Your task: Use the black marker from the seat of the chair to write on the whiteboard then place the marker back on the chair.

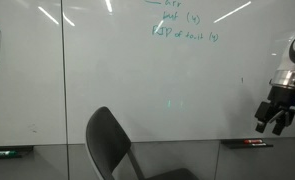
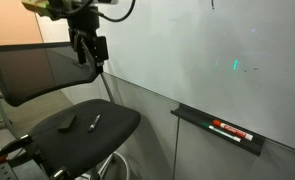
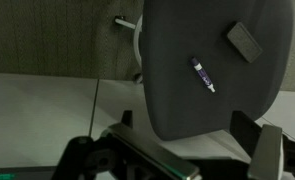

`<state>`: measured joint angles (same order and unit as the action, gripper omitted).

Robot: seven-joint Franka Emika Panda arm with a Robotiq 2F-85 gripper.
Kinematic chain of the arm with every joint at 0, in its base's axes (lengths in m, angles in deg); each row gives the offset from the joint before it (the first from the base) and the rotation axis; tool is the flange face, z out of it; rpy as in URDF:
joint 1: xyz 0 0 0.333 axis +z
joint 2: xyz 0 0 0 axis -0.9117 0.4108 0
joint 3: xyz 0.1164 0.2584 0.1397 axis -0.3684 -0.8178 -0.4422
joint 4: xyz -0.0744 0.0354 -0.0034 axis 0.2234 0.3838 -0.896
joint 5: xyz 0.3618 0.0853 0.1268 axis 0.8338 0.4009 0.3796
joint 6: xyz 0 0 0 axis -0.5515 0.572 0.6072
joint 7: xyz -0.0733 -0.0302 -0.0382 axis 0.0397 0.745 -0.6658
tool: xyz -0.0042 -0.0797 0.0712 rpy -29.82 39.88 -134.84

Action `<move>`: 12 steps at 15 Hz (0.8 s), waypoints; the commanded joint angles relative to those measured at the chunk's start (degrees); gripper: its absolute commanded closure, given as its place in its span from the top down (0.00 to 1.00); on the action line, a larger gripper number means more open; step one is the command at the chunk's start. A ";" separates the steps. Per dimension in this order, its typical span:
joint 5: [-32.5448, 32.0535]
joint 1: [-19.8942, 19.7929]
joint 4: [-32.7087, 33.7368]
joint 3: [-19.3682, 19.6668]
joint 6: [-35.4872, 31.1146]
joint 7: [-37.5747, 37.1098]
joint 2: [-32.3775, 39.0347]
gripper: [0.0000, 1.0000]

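Observation:
The black marker [image 2: 95, 121] lies on the seat of the black chair [image 2: 117, 128], next to a black eraser [image 2: 67, 123]. In the wrist view the marker [image 3: 203, 75] lies near the middle of the seat [image 3: 177, 90], with a white-tipped end. My gripper [image 2: 90, 55] hangs open and empty well above the seat, in front of the backrest and close to the whiteboard [image 2: 207, 50]. In the wrist view its two fingers [image 3: 185, 125] frame the seat's near edge. It also shows in an exterior view [image 1: 271, 122], beside the whiteboard [image 1: 137, 80].
A tray [image 2: 192, 118] on the whiteboard's lower edge holds red and green markers [image 2: 230, 131]. Green writing [image 1: 182, 30] is at the top of the board. The eraser [image 3: 245, 41] lies beside the marker. The chair's backrest [image 1: 112, 140] stands near the board.

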<state>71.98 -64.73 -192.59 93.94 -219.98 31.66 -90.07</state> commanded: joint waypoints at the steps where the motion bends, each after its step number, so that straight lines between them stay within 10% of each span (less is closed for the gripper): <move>1: -1.02 3.23 -0.93 -4.72 -15.68 0.55 11.36 1.00; 7: -17.19 1.99 4.08 -9.51 -34.12 -7.63 34.91 1.00; 12: -33.65 10.45 15.29 -0.48 -33.55 -20.17 49.84 1.00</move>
<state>43.40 -58.82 -185.25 89.90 -252.70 16.96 -49.33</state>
